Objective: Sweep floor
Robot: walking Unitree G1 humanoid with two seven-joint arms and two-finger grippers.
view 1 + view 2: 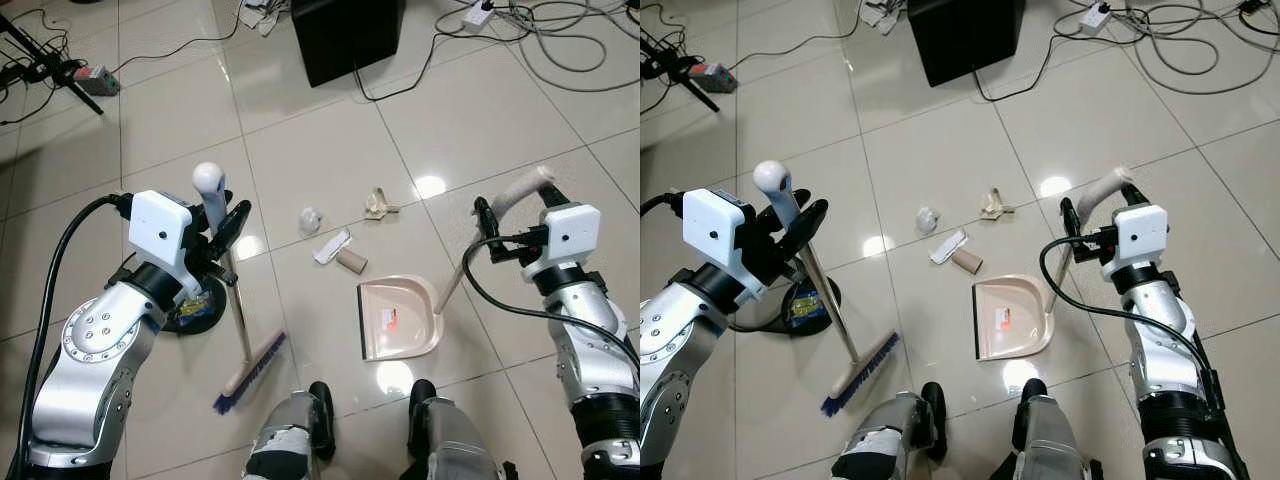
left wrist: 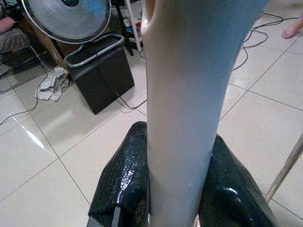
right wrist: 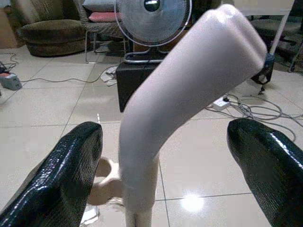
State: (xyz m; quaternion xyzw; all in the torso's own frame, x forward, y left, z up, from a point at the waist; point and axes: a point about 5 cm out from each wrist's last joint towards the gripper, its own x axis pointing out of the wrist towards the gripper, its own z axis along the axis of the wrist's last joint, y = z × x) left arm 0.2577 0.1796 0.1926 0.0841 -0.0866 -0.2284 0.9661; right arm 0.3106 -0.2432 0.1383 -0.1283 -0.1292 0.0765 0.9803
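The left gripper (image 1: 222, 228) is clamped on the broom (image 1: 232, 300) just below its rounded white knob, and in the left wrist view both black fingers (image 2: 124, 179) press flat against the pale handle with no gap on either side. From that grip the broom's long axis runs down and slightly towards the robot's right, ending at the blue-bristled head (image 1: 252, 373), which rests on the tile floor (image 1: 330, 160) below the gripper, just ahead of the robot's left foot. The right gripper (image 1: 482, 232) sits at the bent, thick top of the dustpan handle (image 3: 175, 104), but its fingers (image 3: 61, 175) stand wide apart, one on each side of the grip with clear space between each pad and the plastic, so it has hold of nothing. The handle slants down from that gripper towards the robot's left to the beige dustpan (image 1: 398, 318), which lies flat on the floor with its open mouth facing the robot's left. Beyond the pan, between the two grippers, lie the scraps: a cardboard tube (image 1: 351, 261) nearest the pan, a white wrapper (image 1: 331, 246) just beside it, a crumpled white ball (image 1: 310, 219) and a tan crumpled piece (image 1: 378, 204) farther out.
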